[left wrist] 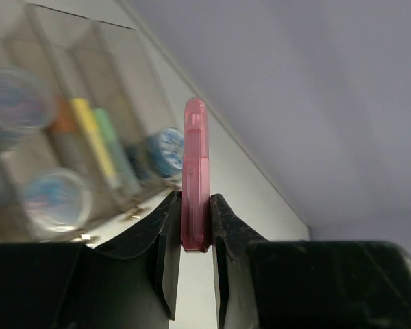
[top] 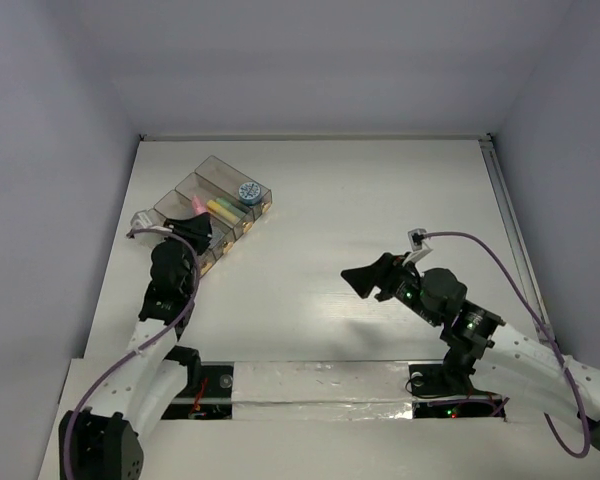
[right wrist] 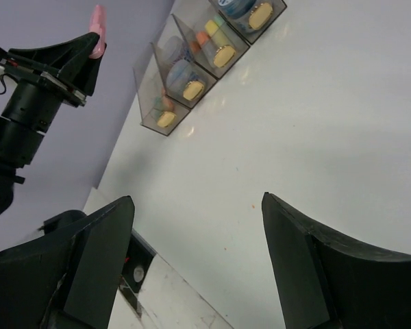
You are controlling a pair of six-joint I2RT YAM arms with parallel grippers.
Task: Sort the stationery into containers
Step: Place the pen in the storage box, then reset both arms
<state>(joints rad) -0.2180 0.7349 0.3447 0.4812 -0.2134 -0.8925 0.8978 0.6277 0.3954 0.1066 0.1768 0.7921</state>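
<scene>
Left gripper (top: 192, 228): jaws closed on the pink pen (left wrist: 194, 178). They clamp its lower end, and the rest of the pen sticks straight out past the jaw tips. In the top view the pen sits over the containers (top: 212, 172), lined up with the third box counting from the far-right end. The gripper body covers the near-left end box. The pen is in the grip, not in a box. It is held well above the box.

Containers: four joined smoky clear boxes in a diagonal row on the far-left part of the table (top: 380, 180). Brass clasps (right wrist: 222, 55) are on the side facing the right arm.
- Far-right end box: blue tape roll (top: 248, 191).
- Next box: yellow pen (top: 218, 208) and green pen (left wrist: 113, 147) side by side, orange pen (right wrist: 203, 38) beside them.
- Third box: another bluish roll (right wrist: 180, 68).
- Near-left end box: something pinkish-orange inside, too small to name.

In the left wrist view the boxes behind the pink pen are blurred. Only the colours of the rolls and pens read there.

Right gripper (right wrist: 197, 200): jaws wide open, nothing between them. It is well apart from the containers, to their right and nearer the arm bases than the row is. The tips point toward the row, well above the table.
</scene>
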